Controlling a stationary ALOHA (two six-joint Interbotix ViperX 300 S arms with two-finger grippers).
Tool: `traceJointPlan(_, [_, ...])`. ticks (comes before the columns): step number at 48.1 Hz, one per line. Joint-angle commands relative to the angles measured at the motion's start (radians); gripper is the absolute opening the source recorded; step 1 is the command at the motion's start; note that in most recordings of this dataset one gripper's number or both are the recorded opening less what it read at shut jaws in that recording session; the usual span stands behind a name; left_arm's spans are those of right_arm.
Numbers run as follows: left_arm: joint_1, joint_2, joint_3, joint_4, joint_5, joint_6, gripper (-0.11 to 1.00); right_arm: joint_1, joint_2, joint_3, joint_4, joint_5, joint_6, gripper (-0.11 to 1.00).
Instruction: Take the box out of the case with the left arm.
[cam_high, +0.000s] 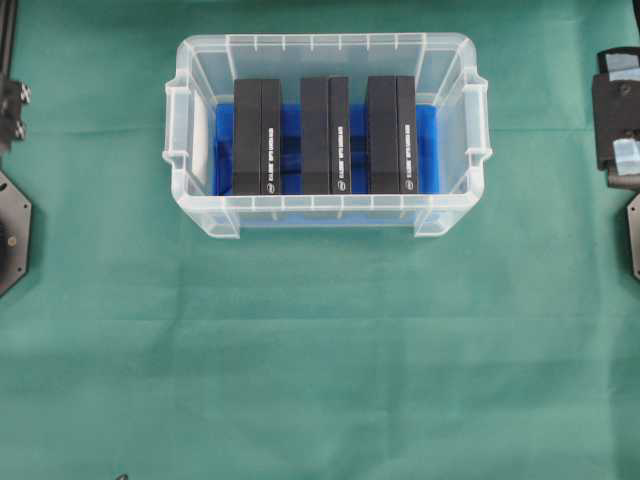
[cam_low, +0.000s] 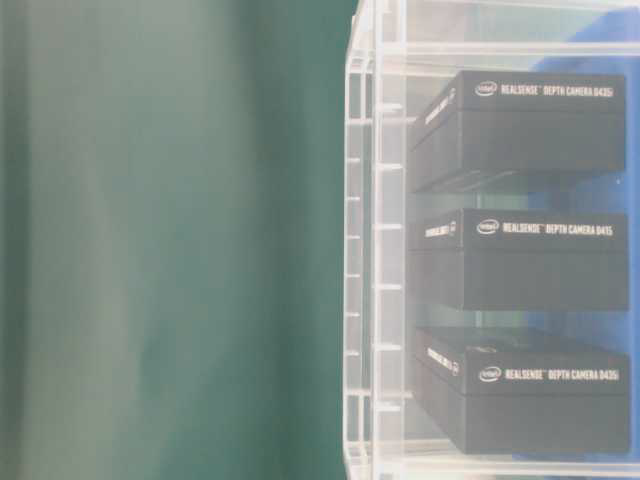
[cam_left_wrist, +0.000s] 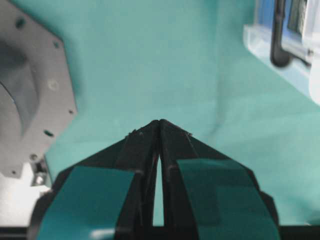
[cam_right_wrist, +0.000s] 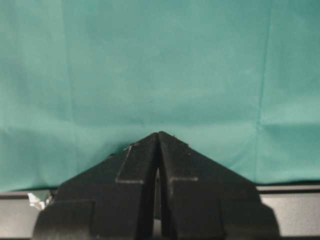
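Overhead: clear case (cam_high: 326, 135) mid-counter, three black boxes (cam_high: 258, 137) standing in a row on its blue floor. Table-level: same three boxes seen through the case wall. Left wrist: left pincer (cam_left_wrist: 159, 123) closed, tips together, empty, over green cloth (cam_left_wrist: 150, 65); case corner up to its right. Right wrist: right pincer (cam_right_wrist: 158, 134) closed, empty.

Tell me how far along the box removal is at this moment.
Barely started. Done: nothing; all three black RealSense camera boxes stand in the clear case. In hand: nothing; the left claw is shut and empty over the green cloth, with the case's corner only at the edge of its view. The right claw is shut too. Left: reach in, grip a box, lift it out.
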Motion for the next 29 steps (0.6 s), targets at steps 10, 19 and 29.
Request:
traceJointPlan(10, [0.124, 0.014, -0.028, -0.005, -0.002, 0.107, 0.01, -0.002, -0.002, -0.021, -0.003, 0.002, 0.003, 0.0])
traceJointPlan(19, [0.133, 0.026, -0.031, -0.005, -0.002, 0.135, 0.01, -0.002, -0.002, -0.021, -0.005, 0.002, 0.003, 0.0])
traceJointPlan(29, [0.135, 0.054, -0.04, -0.008, 0.003, 0.146, 0.09, -0.002, -0.002, -0.021, -0.021, 0.0, 0.003, 0.0])
